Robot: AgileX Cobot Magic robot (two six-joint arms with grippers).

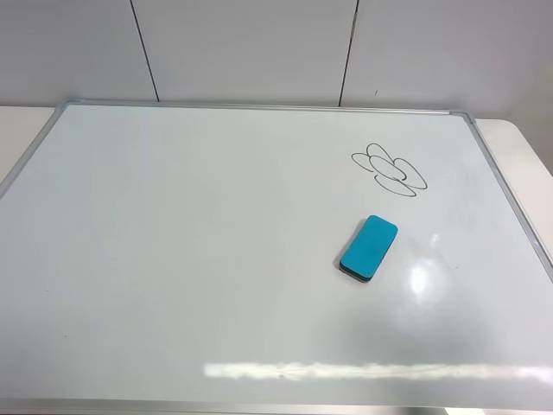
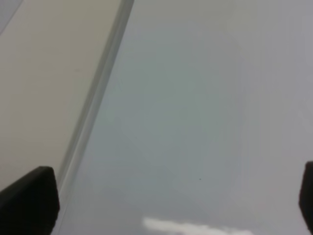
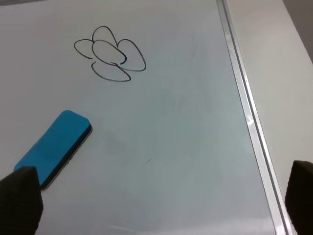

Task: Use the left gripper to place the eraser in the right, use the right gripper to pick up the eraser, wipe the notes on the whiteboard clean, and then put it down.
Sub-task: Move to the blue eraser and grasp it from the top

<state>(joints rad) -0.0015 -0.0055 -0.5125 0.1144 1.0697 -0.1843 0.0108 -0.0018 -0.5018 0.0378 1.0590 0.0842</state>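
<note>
The teal eraser lies flat on the whiteboard, right of the middle, nothing holding it. The notes, black looped scribble, sit a little beyond it toward the far right corner. Neither arm shows in the exterior high view. In the right wrist view the eraser lies by one fingertip of my right gripper, which is open and empty; the notes are farther ahead. My left gripper is open and empty over bare board beside the silver frame.
The board's silver frame runs along the right side with beige table beyond it. A beige table strip lies outside the left frame. A white panelled wall stands behind.
</note>
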